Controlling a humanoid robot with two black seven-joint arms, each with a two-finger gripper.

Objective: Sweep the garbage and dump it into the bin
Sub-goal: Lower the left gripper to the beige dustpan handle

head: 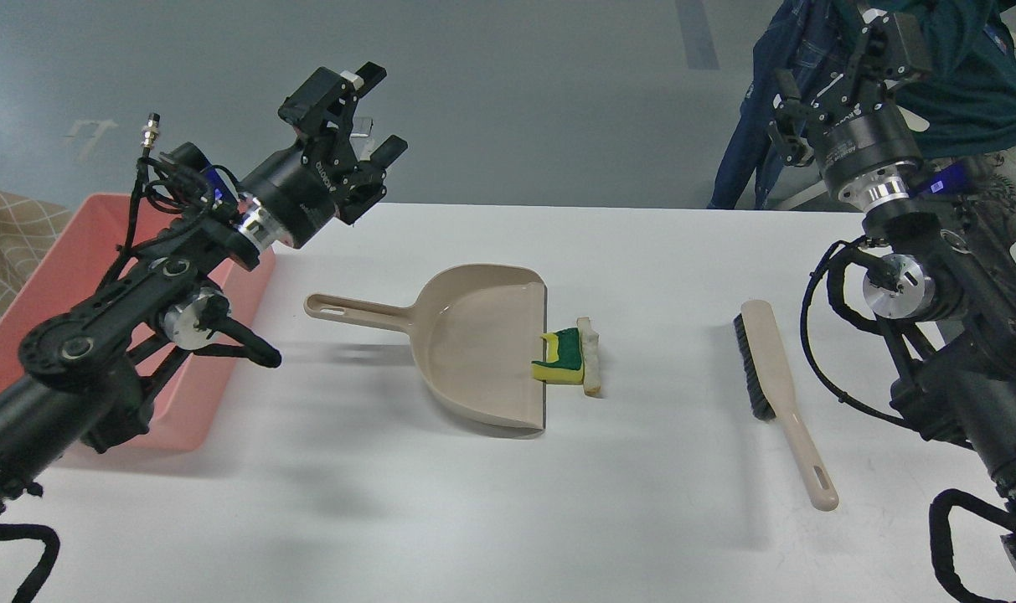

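Garbage sits dead centre on the white desk (625, 536): the yellow sponge piece (560, 358) with its green scouring layer on top, resting right at the straight front lip of the beige dustpan (482, 352), and the thin off-white strip (590, 355) lying just beside it on the right, the two touching or nearly so. The dustpan lies flat, its long handle pointing toward the left of the frame. Over on the right, well apart from the scraps, the beige brush (780, 394) lies on the desk, black bristles along its left edge, handle running toward the lower right. At the left edge, the pink bin (55, 276) sits partly hidden behind the left arm. Now the jaws: the left gripper (372, 110) hangs in the upper left of the frame, above the bin's far right corner, its two fingers spread wide with nothing between them, well away from the garbage, which lies lower and to the right of it. The right gripper (872, 33) is up in the upper right corner, raised clear of the desk, dark against a person's blue clothing behind it; its jaws are apart. It too is well apart from both scraps, which lie down and to the left of it.
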